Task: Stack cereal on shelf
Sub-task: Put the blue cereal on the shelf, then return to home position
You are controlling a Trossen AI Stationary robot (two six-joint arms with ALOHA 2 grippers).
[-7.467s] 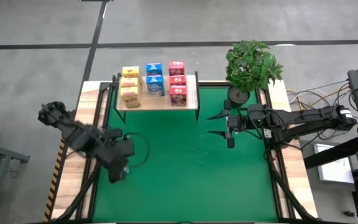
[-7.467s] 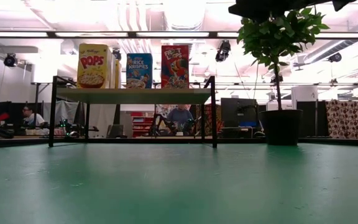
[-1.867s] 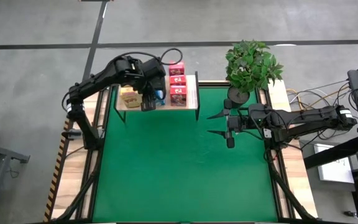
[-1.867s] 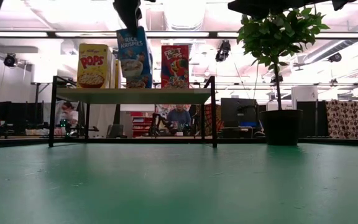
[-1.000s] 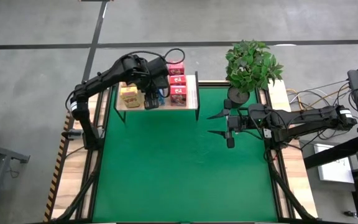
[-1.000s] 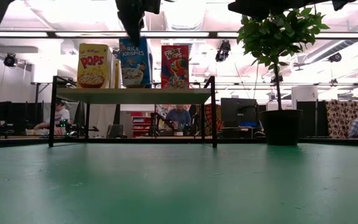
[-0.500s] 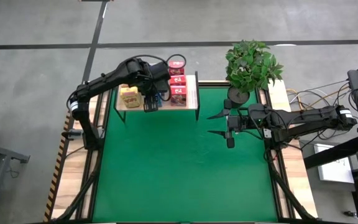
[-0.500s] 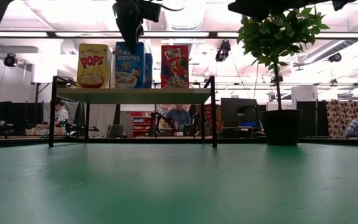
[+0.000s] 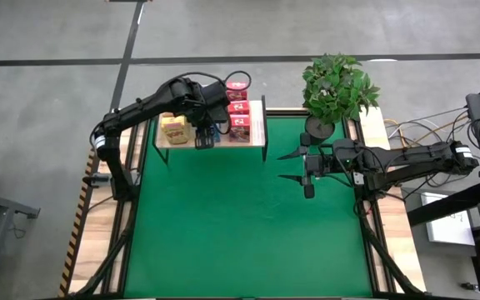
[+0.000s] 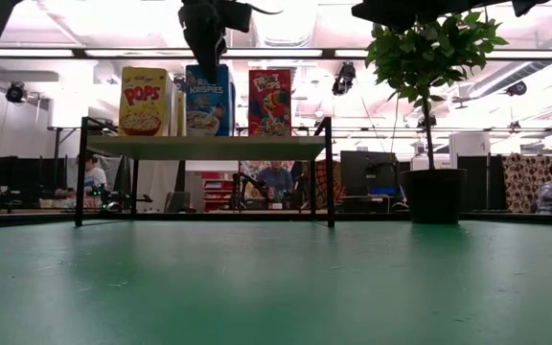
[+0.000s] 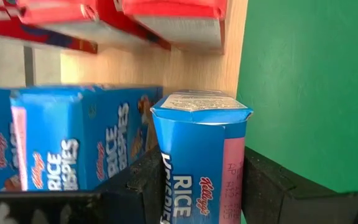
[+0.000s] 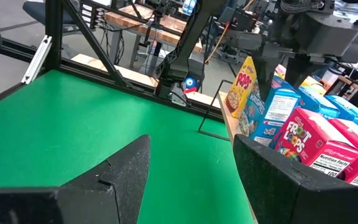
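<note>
The shelf (image 9: 223, 136) is standing at the far edge of the green mat (image 9: 248, 225), and everything here is placed from it. The left gripper (image 9: 204, 133) is reaching over the shelf's front edge — its two dark fingers (image 11: 263, 183) are pinching a blue cereal box (image 11: 199, 162) by its sides. In the low view this blue box (image 10: 208, 100) is standing upright at the middle of the shelf, and it looks like it is sitting on the board, though that is hard to tell. Right behind it on the shelf another blue box (image 11: 73, 134) is standing. To one side of the blue boxes the yellow boxes (image 9: 174, 127) are lined up, and to the other side the pink-red boxes (image 9: 238, 107) are lined up from front to back. A potted plant (image 9: 337, 86) is standing just past the shelf's pink-red end, off the board. The right gripper (image 9: 297, 167) is hanging over the mat near that end of the shelf — its fingers (image 12: 277, 165) are spread wide and holding nothing.
</note>
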